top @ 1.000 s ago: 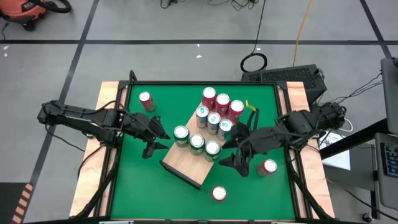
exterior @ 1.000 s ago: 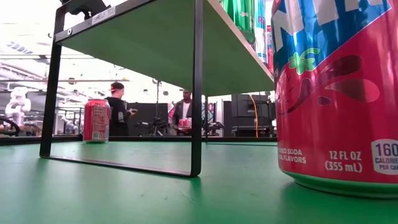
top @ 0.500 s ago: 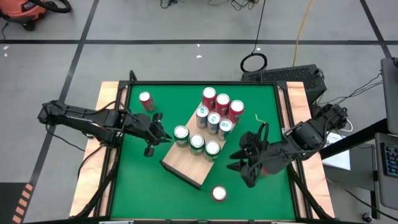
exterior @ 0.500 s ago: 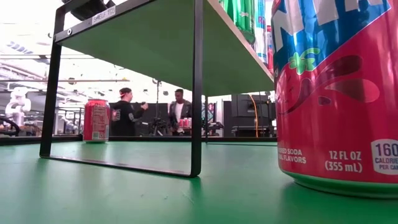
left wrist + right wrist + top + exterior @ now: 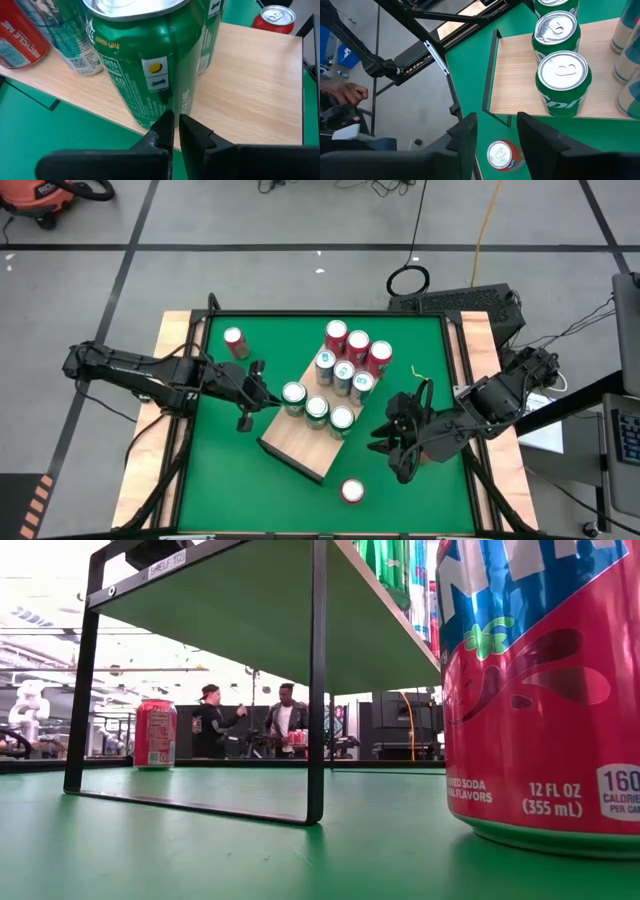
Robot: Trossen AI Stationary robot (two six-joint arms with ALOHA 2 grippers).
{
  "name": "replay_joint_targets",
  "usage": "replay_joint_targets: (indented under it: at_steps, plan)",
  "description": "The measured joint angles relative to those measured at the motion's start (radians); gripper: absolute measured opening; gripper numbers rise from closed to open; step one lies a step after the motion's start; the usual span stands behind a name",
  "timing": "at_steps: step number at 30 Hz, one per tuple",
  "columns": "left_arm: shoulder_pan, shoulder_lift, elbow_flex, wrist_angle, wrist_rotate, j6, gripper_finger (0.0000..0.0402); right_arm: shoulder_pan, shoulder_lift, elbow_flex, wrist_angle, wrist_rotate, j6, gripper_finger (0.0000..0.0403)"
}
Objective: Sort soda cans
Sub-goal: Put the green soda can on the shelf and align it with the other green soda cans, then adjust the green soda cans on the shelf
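Board (image 5: 300, 442) carries three green cans (image 5: 316, 409), about three teal; left gripper (image 5: 262, 398) clenched empty; right gripper (image 5: 398, 442) parted, empty.

A robotics lab: taped concrete floor (image 5: 250, 270), trailing cables (image 5: 485, 225), another white robot (image 5: 28, 705).

Wooden board, green table, workshop surroundings

A light wooden board (image 5: 300, 442) on black metal legs (image 5: 317, 680) is lying diagonally on the green table (image 5: 215, 485). An orange vacuum (image 5: 45, 195) is sitting on the grey floor beyond the table's far left corner, and a coiled black cable (image 5: 408, 280) is lying past its far edge. Two people (image 5: 248, 725) are standing in the room behind, facing each other.
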Motion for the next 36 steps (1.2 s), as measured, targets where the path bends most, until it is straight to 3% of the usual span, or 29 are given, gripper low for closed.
replay_joint_targets:
  at_steps: [7, 12, 19, 26, 36]
  plan:
    - [0.000, 0.000, 0.000, -0.007, -0.030, -0.023, 0.0026, 0.000, 0.000, 0.000, -0.009, -0.002, 0.006, 0.0130]
    - [0.000, -0.016, 0.014, -0.030, -0.059, -0.178, 0.0026, 0.000, 0.000, 0.000, -0.045, -0.003, 0.044, 0.0130]
    - [0.004, -0.018, 0.106, -0.205, -0.132, -0.362, 0.0026, 0.000, 0.012, 0.000, -0.130, 0.000, 0.078, 0.0130]
    - [0.065, -0.020, 0.206, -0.375, -0.154, -0.368, 0.0026, 0.000, 0.070, -0.001, -0.212, -0.001, 0.072, 0.0130]
    - [0.134, -0.023, 0.238, -0.399, -0.122, -0.366, 0.0026, -0.029, 0.195, -0.001, -0.245, 0.031, 0.051, 0.0130]
